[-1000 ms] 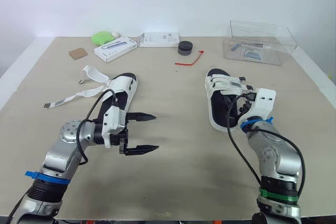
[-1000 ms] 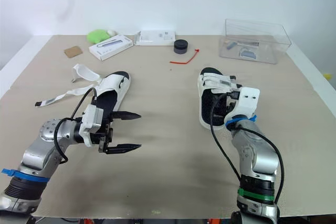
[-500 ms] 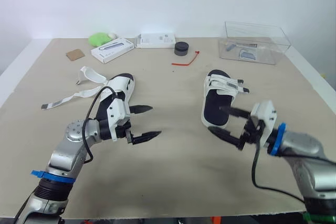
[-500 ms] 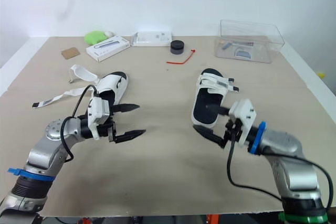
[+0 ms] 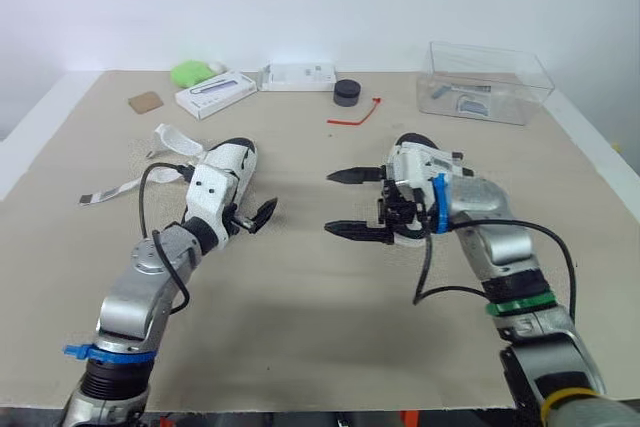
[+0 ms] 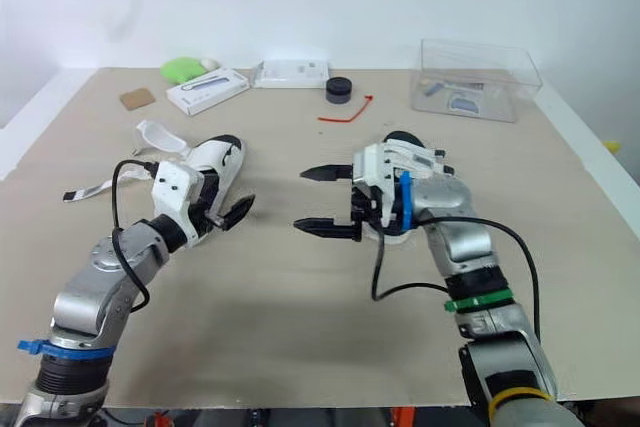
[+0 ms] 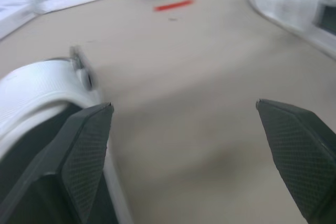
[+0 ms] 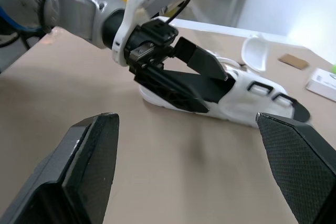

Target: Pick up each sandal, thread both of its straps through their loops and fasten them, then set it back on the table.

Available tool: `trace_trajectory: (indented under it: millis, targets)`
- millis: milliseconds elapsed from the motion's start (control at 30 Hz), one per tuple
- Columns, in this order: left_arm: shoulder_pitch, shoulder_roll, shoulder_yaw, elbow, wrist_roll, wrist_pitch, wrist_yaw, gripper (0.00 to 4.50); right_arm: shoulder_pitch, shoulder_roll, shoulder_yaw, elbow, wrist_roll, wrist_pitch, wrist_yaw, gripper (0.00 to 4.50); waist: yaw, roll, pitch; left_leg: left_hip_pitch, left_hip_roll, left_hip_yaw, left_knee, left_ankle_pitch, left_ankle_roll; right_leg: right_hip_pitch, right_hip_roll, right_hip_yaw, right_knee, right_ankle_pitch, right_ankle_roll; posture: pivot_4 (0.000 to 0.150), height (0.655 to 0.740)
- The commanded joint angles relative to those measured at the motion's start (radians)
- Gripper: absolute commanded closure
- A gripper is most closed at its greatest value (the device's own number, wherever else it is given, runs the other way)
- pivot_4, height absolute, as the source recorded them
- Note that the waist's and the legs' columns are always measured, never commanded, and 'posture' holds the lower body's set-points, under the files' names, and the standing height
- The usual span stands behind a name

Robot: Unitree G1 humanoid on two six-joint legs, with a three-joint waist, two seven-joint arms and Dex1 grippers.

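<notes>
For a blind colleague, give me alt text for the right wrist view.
The left pincer, jaws open, is poised over a white sandal lying on the tan table. The right pincer spreads its own black fingers wide in the foreground.

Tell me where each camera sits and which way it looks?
Left and right eye views: on the head, looking down at the table, left gripper and right gripper showing; they share one scene.
Left wrist view: behind the left gripper, own fingers showing, facing past the left sandal.
Right wrist view: behind the right gripper, facing the left gripper and left sandal, shared with the head.
</notes>
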Motion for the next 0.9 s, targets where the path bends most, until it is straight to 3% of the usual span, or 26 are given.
trace_trajectory:
  millis: [33,233,867,900]
  targets:
    - [-0.020,-0.053,0.036,-0.063,0.020,0.072,0.117,0.00,-0.029,0.007,-0.008,0.026,-0.013,-0.044,0.023,0.03,0.000,0.000,0.000,0.000,-0.001,-0.001,0.000,0.000,0.000,0.000,-0.001,0.000,0.000,0.000,0.000,0.150,0.7400]
    - [-0.028,-0.094,0.047,-0.047,0.025,0.114,0.179,0.00,-0.038,0.011,-0.010,0.055,-0.030,-0.066,0.039,0.03,0.000,0.000,0.000,-0.001,-0.004,-0.001,0.000,0.001,-0.001,0.000,-0.004,-0.001,0.000,0.001,0.002,0.150,0.7400]
    - [-0.337,-0.075,-0.006,0.537,0.116,-0.144,0.069,0.00,0.002,0.029,-0.048,-0.085,0.007,0.092,-0.114,0.03,-0.001,0.000,0.000,-0.003,-0.005,-0.002,-0.001,0.004,-0.007,-0.001,-0.005,-0.002,0.000,0.003,0.003,0.150,0.7400]
    - [-0.346,-0.071,-0.007,0.554,0.119,-0.156,0.058,0.24,0.006,0.030,-0.050,-0.091,0.010,0.098,-0.122,0.00,-0.001,0.000,0.000,-0.003,-0.005,-0.002,-0.001,0.004,-0.007,-0.001,-0.005,-0.002,0.000,0.003,0.003,0.150,0.7400]
